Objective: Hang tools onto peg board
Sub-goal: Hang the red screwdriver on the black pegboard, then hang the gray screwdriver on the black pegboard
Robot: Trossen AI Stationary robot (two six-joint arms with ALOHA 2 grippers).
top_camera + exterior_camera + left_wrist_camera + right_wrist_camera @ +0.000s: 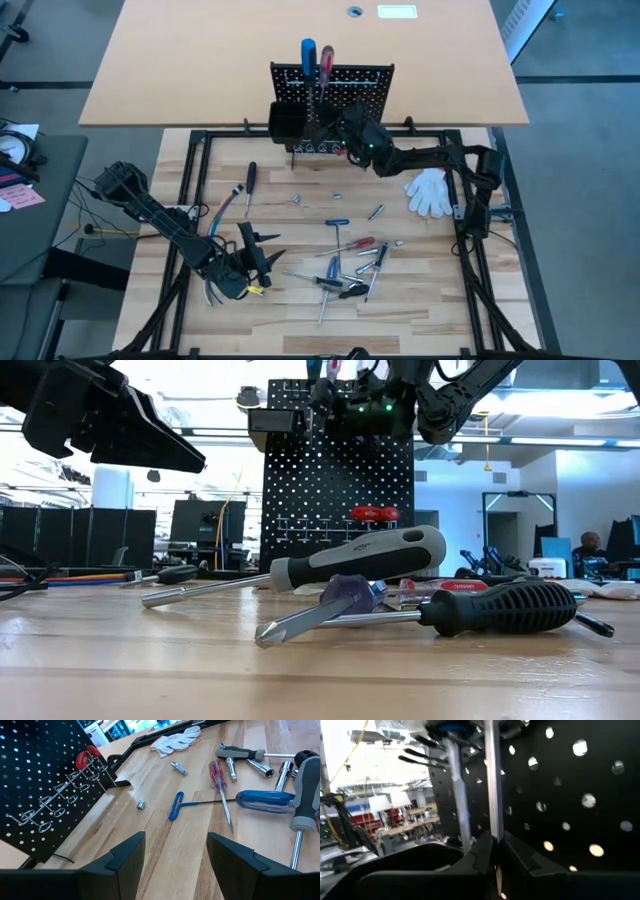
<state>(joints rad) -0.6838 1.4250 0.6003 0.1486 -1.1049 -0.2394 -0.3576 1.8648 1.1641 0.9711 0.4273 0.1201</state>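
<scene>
- Step in hand: hanging a screwdriver on the peg board (345, 85). My right gripper (496, 851) is up against the board's face, fingers (520, 855) pinched on the thin steel shaft (491, 780) of the red-handled screwdriver (326, 60), which stands upright in the top rail.
- A blue-handled screwdriver (308, 55) sits in the rail just beside it, its shaft parallel to mine in the right wrist view.
- Judgement: this tool looks seated, so the placing is near its end. Next move calls for letting the fingers part cleanly and backing straight off the board without nudging either shaft.
- My left gripper (175, 855) hovers low over the desk (420, 300) near the front left, fingers well apart and holding nothing.
- Most of the tools are not yet hung: a red-handled driver (218, 775), a blue T-handle key (176, 805), a blue-handled driver (265, 801) and sockets lie scattered on the desk.
- 1 red-handled tool (86, 759) already hangs on the board's lower hooks.
- White glove (430, 190) lies by the right arm.
- Early in the task, I judge.
</scene>
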